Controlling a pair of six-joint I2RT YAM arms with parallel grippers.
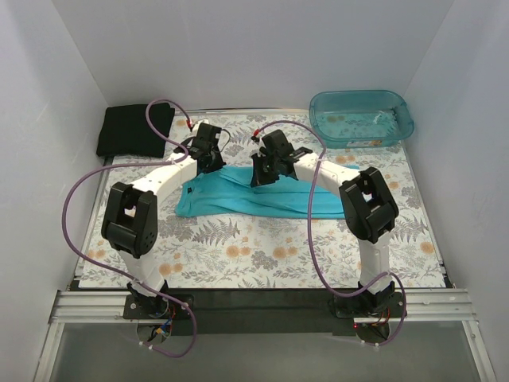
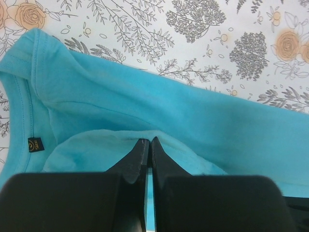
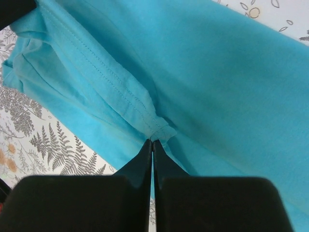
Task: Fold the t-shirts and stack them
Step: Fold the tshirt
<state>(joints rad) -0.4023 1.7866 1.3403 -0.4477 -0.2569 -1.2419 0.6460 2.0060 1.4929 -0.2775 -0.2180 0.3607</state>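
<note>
Both my left gripper (image 2: 148, 141) and right gripper (image 3: 152, 142) pinched the turquoise t-shirt (image 1: 238, 200), which lay mid-table in a long band. The black t-shirt (image 1: 134, 130) sat folded at the far-left corner. I judged a fold was in hand; the next move called for opening both grippers to let go of the shirt.

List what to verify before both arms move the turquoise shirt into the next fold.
1. Left gripper pinching the turquoise t-shirt: ok, jaws shut on a raised ridge of cloth.
2. Right gripper pinching the same shirt: ok, shut at a stitched seam.
3. Layers caught in each pinch: cannot tell.
4. Black t-shirt out of the path: ok, folded at the far left corner, apart from the turquoise one.
5. Tub clear: ok, far right, not touching the shirt.
6. Right arm's purple cable: cannot tell, it crosses the shirt in the top view; contact unclear.
</note>
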